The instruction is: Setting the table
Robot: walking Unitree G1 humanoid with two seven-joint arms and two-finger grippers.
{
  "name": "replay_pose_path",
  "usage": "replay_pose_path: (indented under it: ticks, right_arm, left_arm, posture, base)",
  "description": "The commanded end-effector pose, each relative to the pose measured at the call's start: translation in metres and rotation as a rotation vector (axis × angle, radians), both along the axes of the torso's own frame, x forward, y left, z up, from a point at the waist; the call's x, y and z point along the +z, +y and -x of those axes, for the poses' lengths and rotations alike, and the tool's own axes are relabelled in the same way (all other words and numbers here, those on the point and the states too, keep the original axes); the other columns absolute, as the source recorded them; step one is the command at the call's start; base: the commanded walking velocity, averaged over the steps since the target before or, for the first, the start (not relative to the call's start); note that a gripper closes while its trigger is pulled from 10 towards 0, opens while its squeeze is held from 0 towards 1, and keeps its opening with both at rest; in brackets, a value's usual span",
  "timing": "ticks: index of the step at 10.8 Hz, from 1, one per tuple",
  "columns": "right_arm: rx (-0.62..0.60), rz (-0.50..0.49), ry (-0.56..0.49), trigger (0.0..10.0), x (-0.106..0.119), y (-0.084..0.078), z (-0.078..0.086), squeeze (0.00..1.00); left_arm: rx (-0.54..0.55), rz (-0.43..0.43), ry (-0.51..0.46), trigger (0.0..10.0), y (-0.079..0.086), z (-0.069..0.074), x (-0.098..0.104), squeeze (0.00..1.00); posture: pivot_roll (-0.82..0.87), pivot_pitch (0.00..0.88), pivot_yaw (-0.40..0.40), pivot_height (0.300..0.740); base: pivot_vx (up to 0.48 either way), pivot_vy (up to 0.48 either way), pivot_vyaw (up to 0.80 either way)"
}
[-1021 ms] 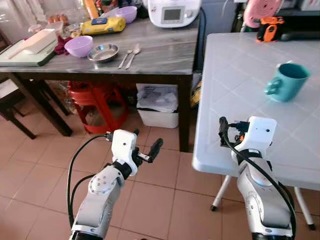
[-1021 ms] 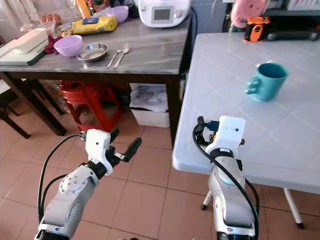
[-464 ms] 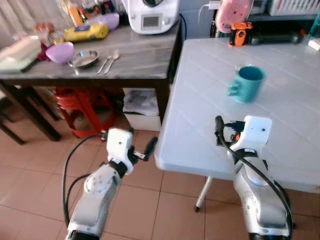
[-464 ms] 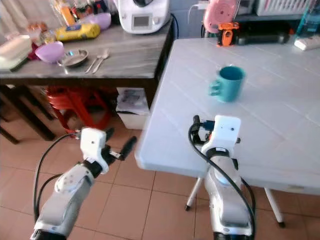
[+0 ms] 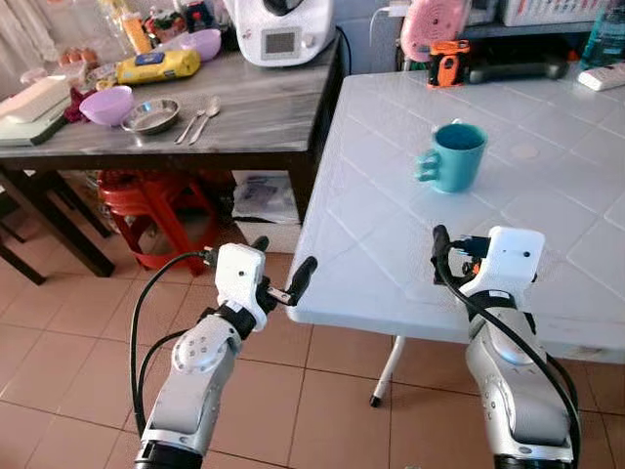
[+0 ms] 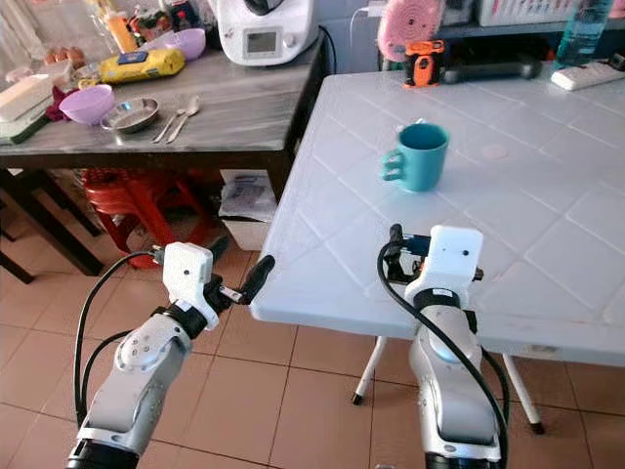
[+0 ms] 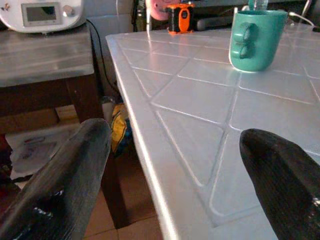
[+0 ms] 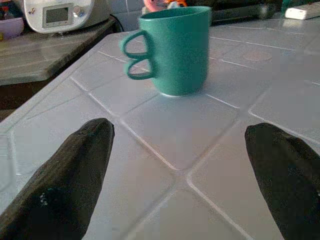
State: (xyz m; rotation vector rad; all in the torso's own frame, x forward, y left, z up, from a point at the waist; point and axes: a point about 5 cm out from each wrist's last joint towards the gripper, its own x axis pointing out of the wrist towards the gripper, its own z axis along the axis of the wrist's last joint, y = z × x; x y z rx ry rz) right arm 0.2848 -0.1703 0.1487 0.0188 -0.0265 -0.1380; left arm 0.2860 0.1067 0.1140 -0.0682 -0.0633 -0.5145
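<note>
The view has swung toward the white table (image 5: pixel 547 195) — the robot now faces it. Both the left gripper (image 5: pixel 283 283) and right gripper (image 8: pixel 182 170) hang released, holding nothing. The teal mug (image 5: pixel 454 156) stands upright on the table ahead of the right gripper; bowls and spoons (image 5: pixel 198 119) wait on the grey table (image 5: pixel 264 107).

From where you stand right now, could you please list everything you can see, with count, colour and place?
mug: 1, teal, upright on the white table, handle toward the robot's left
white table: 1, white, tiled pattern, ahead on the right
wooden table: 1, grey-brown top, ahead on the left
bowls: 2, purple, on the wooden table
metal dish: 1, silver, beside the near bowl
spoons: 2, silver, right of the dish
kitchen appliance: 1, white, at the wooden table's back
stool: 1, red, under the wooden table
left hand: 1, black fingers, open, at the white table's corner
right hand: 1, black fingers, open, over the white table, facing the mug
</note>
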Motion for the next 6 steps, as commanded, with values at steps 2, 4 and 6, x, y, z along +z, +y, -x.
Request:
replay_pose_path:
  ticks: [2, 4, 6]
  right_arm:
    - [0.014, -0.006, -0.002, 10.0, -0.0003, 0.0051, -0.0008, 0.00]
    - [0.005, -0.006, -0.002, 10.0, -0.0006, 0.0027, 0.0002, 0.00]
    - [0.008, -0.004, -0.003, 10.0, -0.0003, 0.0031, -0.0001, 0.00]
  left_arm:
    - [0.003, -0.002, 0.005, 10.0, 0.0059, 0.0026, -0.0025, 0.00]
    - [0.005, 0.001, 0.001, 10.0, 0.0100, 0.0023, -0.0016, 0.00]
    - [0.002, 0.006, -0.001, 10.0, 0.0098, 0.0023, -0.0013, 0.00]
  posture:
    - [-0.11, 0.100, 0.158, 0.740]
    - [-0.11, 0.100, 0.157, 0.740]
    - [-0.11, 0.100, 0.158, 0.740]
  base:
    - [0.000, 0.000, 0.00]
    - [0.279, 0.000, 0.00]
    - [0.308, 0.000, 0.00]
